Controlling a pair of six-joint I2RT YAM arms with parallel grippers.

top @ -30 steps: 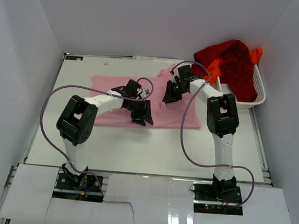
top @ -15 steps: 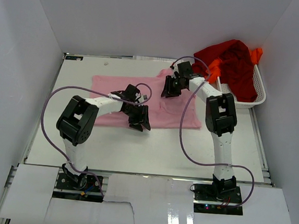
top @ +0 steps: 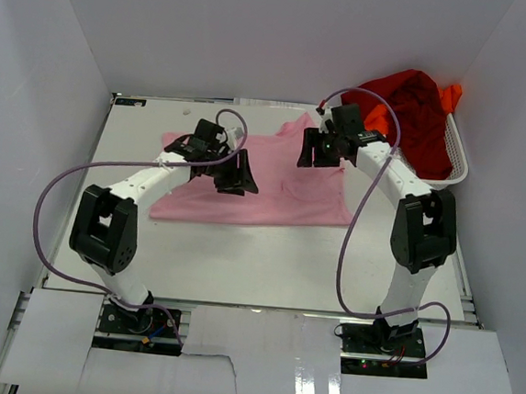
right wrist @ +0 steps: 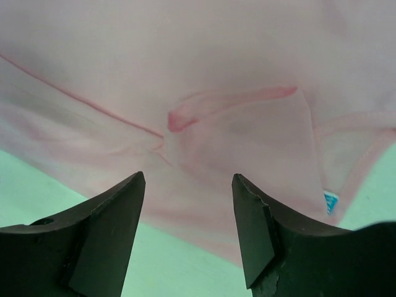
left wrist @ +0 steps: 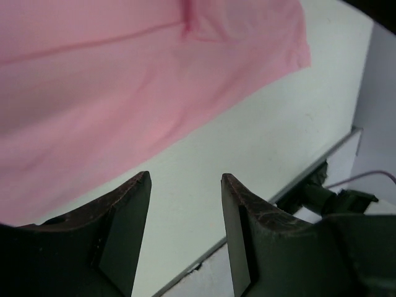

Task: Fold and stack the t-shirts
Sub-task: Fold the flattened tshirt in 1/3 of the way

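Observation:
The light pink t-shirt lies flat on the table, its lower part doubled over. My left gripper hovers open over the shirt's middle with nothing between its fingers. In the left wrist view the left gripper is over bare table, with the pink cloth just beyond. My right gripper stands open above the shirt's upper right part. In the right wrist view the right gripper is empty over the pink cloth with its creases. The dark red t-shirt and the orange t-shirt lie heaped in the basket.
A white mesh basket stands at the back right of the table, against the right wall. White walls close in the table on three sides. Purple cables loop from both arms.
My right gripper has opened and moved toward the back right. My left arm has swung out, carrying its gripper toward the back. The pink t-shirt lies as before.

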